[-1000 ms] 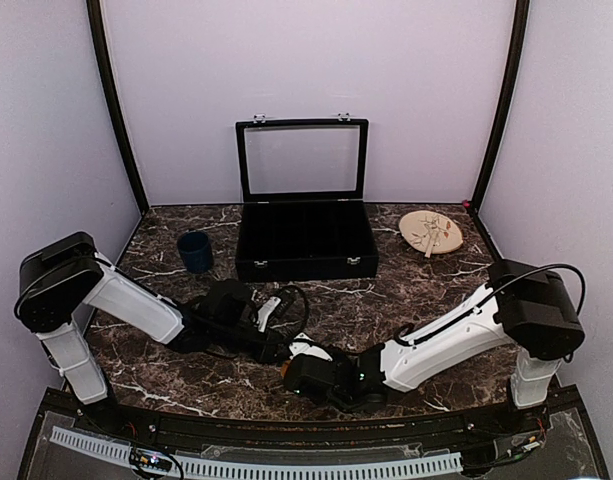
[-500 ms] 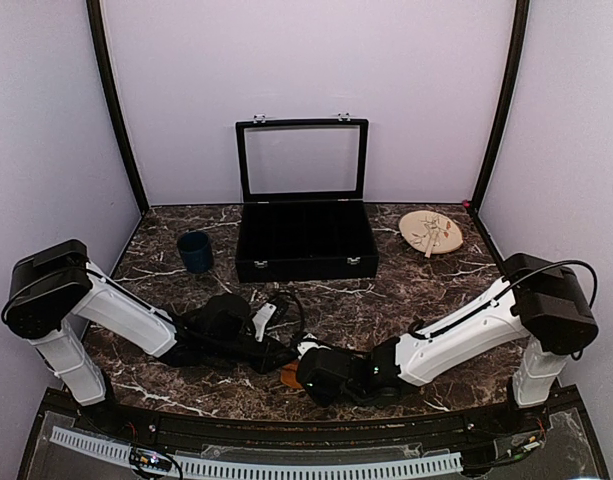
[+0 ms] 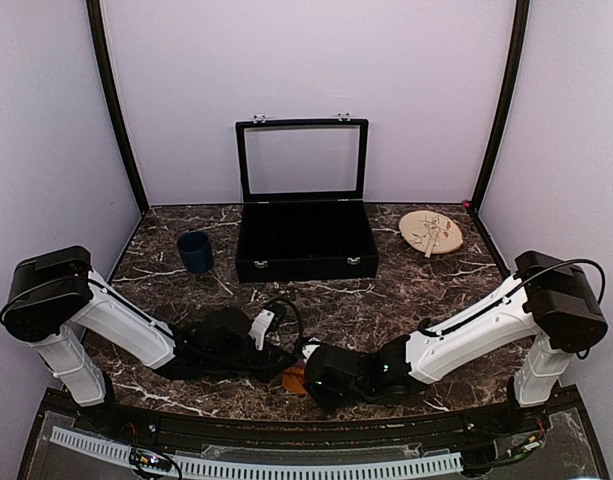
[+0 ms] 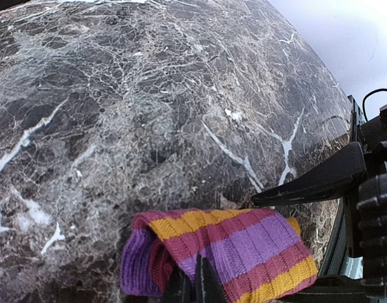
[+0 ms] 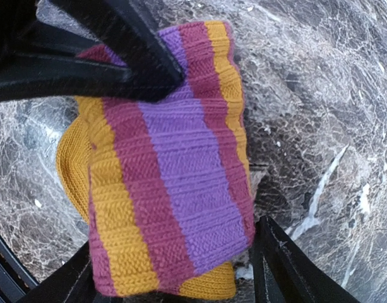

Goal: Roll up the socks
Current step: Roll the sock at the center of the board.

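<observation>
A folded sock (image 4: 226, 251), maroon with purple and orange bands, lies at the near middle of the marble table (image 3: 406, 300). From above only an orange bit of the sock (image 3: 293, 380) shows between the two arms. My left gripper (image 4: 194, 283) is shut on the sock's near fold, with its dark fingers (image 5: 111, 53) lying over the fabric. My right gripper (image 5: 174, 281) is open, one finger on each side of the sock (image 5: 174, 177), and the right-hand fingertip (image 5: 285, 268) stands slightly off the cloth.
An open black case (image 3: 306, 240) with a raised glass lid stands at the back centre. A dark blue cup (image 3: 195, 251) is to its left and a round wooden plate (image 3: 431, 232) to its right. The table's front edge lies just below both grippers.
Both grippers and the sock have shifted toward the table's near edge. The right gripper's jaws have spread wider around the sock, and the left stays shut on it.
</observation>
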`<state>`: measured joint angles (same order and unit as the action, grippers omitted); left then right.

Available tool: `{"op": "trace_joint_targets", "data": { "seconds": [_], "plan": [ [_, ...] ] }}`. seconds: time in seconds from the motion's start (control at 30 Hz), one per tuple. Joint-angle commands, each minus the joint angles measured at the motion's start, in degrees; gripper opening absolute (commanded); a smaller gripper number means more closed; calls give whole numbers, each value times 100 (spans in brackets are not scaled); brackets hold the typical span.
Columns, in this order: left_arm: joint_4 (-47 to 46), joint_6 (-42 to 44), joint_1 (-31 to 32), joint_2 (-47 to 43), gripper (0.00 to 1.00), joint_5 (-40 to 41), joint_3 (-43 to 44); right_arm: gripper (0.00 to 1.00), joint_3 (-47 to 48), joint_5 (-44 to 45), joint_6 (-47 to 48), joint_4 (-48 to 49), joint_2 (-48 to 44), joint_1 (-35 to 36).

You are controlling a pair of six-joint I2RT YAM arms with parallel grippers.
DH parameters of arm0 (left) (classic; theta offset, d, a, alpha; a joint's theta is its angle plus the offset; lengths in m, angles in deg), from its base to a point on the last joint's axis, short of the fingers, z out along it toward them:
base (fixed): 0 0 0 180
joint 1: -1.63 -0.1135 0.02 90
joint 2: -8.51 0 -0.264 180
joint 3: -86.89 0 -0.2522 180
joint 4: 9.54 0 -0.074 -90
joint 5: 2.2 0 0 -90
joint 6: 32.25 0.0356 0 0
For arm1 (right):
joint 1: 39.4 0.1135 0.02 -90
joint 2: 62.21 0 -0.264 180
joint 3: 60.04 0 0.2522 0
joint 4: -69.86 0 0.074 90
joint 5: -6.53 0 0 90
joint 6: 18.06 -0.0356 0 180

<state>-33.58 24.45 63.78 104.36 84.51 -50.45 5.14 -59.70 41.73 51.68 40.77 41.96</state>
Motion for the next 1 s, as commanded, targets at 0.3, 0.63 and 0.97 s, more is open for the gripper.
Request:
{"op": "trace_joint_targets", "data": {
  "seconds": [0.3, 0.63, 0.97],
  "plan": [
    [44, 8, 465, 50, 0, 790, -30, 64, -692, -180, -414, -95, -1094, -59],
    [89, 145, 695, 33, 0, 1193, 16, 68, -1027, -667, -549, 242, -1833, -306],
    [117, 525, 984, -11, 0, 1551, 79, 69, -1067, -2199, -555, 831, -1796, -1209]
  ]
}}
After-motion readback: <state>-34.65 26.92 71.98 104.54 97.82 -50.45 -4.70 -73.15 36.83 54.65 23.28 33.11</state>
